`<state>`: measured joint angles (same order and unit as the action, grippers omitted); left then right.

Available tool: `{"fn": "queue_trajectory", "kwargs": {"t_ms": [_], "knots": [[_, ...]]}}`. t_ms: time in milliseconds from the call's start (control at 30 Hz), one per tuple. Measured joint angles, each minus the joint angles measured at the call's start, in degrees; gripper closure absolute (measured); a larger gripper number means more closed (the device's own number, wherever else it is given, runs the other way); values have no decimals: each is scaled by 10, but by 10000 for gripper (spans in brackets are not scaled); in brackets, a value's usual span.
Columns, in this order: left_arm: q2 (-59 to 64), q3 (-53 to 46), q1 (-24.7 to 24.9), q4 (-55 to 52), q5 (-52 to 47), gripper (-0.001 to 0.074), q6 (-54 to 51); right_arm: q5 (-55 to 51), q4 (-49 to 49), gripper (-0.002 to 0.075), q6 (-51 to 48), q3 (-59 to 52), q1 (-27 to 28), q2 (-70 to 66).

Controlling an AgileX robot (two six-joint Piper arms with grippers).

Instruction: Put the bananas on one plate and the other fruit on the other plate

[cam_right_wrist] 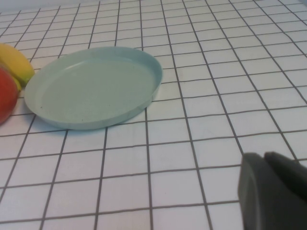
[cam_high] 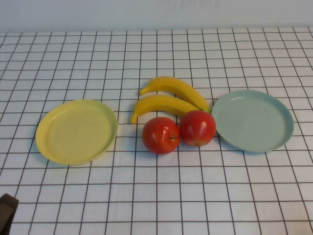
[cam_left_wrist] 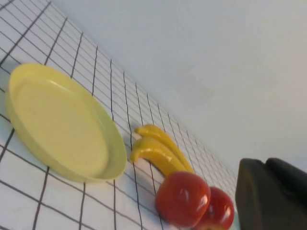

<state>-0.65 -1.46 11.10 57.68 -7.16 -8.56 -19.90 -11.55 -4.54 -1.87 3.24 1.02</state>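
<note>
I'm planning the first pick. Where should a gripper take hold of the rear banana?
Probably from above, at the middle of the rear banana, fingers closing across its width: it lies flat and that stretch is clear. Its right end nears the blue-green plate. The left gripper is moving and the right gripper sits parked.

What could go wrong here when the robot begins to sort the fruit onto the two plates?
The bananas and apples lie packed together between the plates, so gripping one may push or roll another. The near banana tip sits close to the blue-green plate. The yellow plate is empty too. The left gripper and right gripper are both held back, well above the table.
</note>
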Motion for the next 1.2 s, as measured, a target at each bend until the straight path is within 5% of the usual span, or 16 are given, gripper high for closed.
{"fn": "queue_trajectory", "kwargs": {"t_ms": [433,600,700,800,1033,1200], "knots": [[10,126,0,1,-78,708,-274,0,0,741,0,0,0,0],[127,187,0,1,-108,447,-380,0,0,741,0,0,0,0],[209,227,0,-3,-156,258,-380,0,0,741,0,0,0,0],[285,281,0,-40,-213,145,-356,0,0,741,0,0,0,0],[416,382,12,-198,-282,97,-297,0,0,741,0,0,0,0],[507,433,86,-313,-272,95,-276,0,0,741,0,0,0,0]]}}
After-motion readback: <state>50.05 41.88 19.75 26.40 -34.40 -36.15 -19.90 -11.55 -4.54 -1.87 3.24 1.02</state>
